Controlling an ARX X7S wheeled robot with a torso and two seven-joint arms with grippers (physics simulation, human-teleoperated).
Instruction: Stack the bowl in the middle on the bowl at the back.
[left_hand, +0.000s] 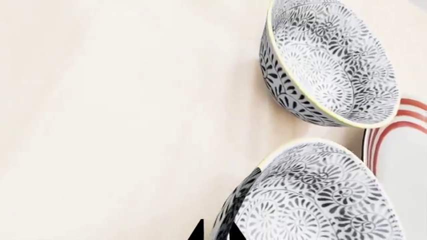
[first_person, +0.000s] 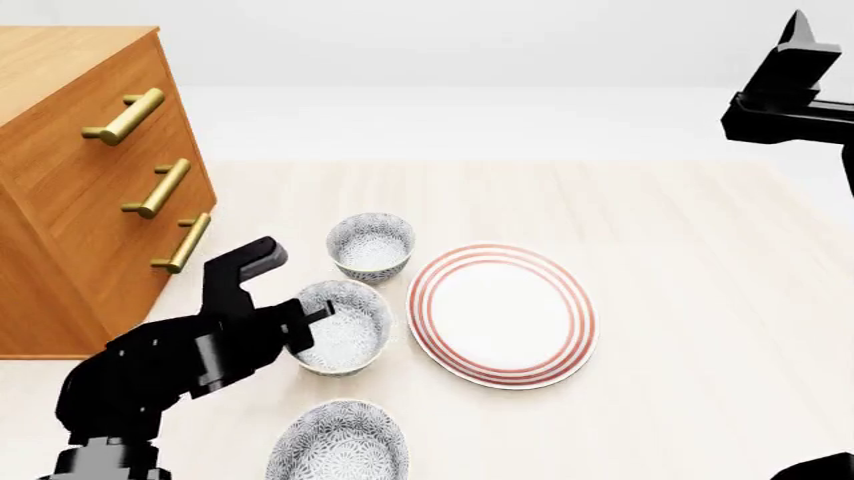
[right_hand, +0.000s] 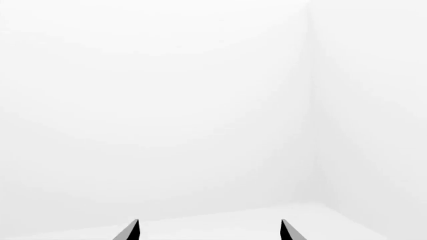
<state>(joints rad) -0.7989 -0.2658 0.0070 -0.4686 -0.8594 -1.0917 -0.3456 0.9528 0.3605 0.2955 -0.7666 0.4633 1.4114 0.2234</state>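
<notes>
Black left hand (first_person: 310, 325) seemingly grips the middle bowl's (first_person: 350, 322) rim.

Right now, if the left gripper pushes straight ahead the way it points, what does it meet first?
Probably the middle bowl: the left gripper sits right at its rim. The back bowl lies beyond it, though depth is hard to judge.

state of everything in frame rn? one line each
bowl in the middle: upright on the table, left claw pinching its rim
bowl at the back: upright, empty, nothing stacked on it
front bowl: upright, empty, untouched
plate: flat, empty, right of the bowls
drawers: all shut
right claw: open, raised, holding nothing
</notes>
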